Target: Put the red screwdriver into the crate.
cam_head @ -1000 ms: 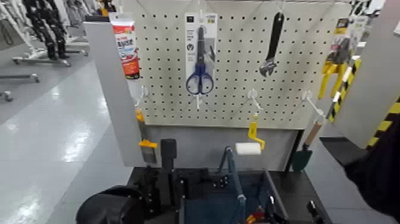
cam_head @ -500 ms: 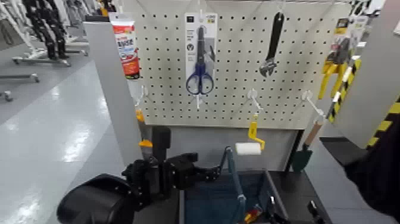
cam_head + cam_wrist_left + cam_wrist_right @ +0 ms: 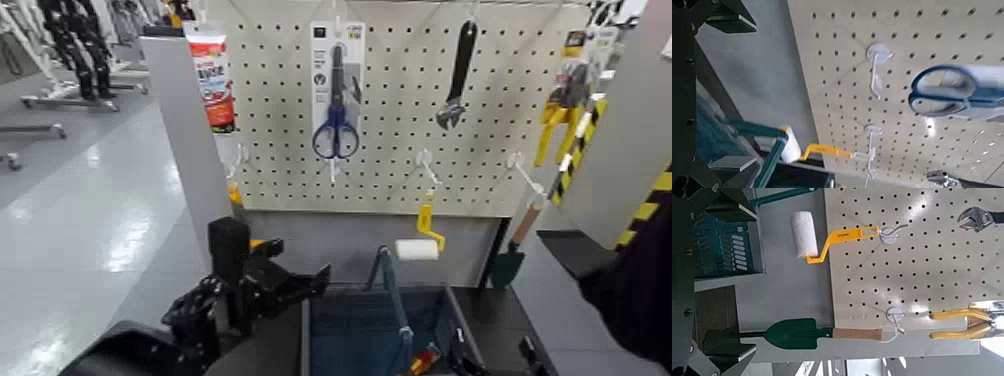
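The red screwdriver (image 3: 424, 361) lies inside the crate (image 3: 345, 335), at its near right, only partly showing at the head view's lower edge. The crate's swing handle (image 3: 392, 290) stands up. My left gripper (image 3: 303, 284) hangs open and empty just left of the crate's far left corner; the left wrist view shows its fingers (image 3: 731, 17) spread wide with nothing between them. My right gripper (image 3: 744, 276) is open and empty too, facing the pegboard with the crate (image 3: 719, 243) beside it.
The pegboard (image 3: 400, 120) behind holds blue scissors (image 3: 335, 130), a black wrench (image 3: 457, 75), a yellow-handled paint roller (image 3: 418, 248), a green trowel (image 3: 507, 265), yellow pliers (image 3: 560, 115) and a tube (image 3: 212, 80). A grey post (image 3: 190, 160) stands at left.
My left arm has swung up and to the left, carrying its open gripper away from the crate's left rim. The screwdriver stays in the crate.
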{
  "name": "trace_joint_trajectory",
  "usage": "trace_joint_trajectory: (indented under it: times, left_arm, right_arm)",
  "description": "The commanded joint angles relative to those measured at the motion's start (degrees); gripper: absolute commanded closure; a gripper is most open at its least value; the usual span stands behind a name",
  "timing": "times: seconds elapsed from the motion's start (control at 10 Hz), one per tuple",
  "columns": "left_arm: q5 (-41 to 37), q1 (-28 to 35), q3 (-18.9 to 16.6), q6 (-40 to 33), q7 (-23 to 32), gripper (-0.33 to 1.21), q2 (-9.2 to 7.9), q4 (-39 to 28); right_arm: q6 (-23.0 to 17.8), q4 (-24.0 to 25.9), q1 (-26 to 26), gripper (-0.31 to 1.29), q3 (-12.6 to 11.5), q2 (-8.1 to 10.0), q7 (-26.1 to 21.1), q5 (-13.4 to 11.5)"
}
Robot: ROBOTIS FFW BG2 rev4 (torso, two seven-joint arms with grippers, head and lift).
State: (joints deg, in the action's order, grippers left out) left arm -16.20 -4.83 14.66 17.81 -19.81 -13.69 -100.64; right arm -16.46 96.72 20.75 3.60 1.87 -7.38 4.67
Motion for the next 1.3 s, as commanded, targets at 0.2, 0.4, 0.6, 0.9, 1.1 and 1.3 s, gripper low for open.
trace_joint_trajectory:
  times: [0.2,0.4,0.6,0.9,1.1,1.3]
  left_arm:
    - [5.04,9.93,-6.39,-9.55,6.01,0.13,2.52,-1.31]
    - [5.74,14.50,-6.48,-15.44,11.11,0.13,2.70,0.09]
    - [7.06,18.10,-6.04,-19.04,15.59,0.13,2.96,0.80]
    - [8.82,19.25,-5.34,-21.15,17.18,0.13,2.96,0.71]
    - [8.99,19.25,-5.16,-21.59,17.53,0.13,2.96,0.71]
    - [9.08,19.25,-5.07,-21.59,17.62,0.13,2.96,0.71]
  right_arm:
    - [-1.03,0.05,0.43,0.14,-0.35,0.06,-0.01,0.08]
    - [-1.03,-0.04,0.35,0.14,-0.26,0.15,0.43,0.08]
    - [-1.21,-0.04,0.61,0.14,-0.26,0.06,0.87,-0.45]
    - [-1.38,-0.22,0.61,0.14,-0.26,0.06,0.61,-1.06]
    - [-1.38,-0.22,0.70,0.14,-0.44,-0.12,0.52,-1.50]
    - [-0.68,-0.04,0.61,0.14,-0.35,-0.12,0.52,-1.59]
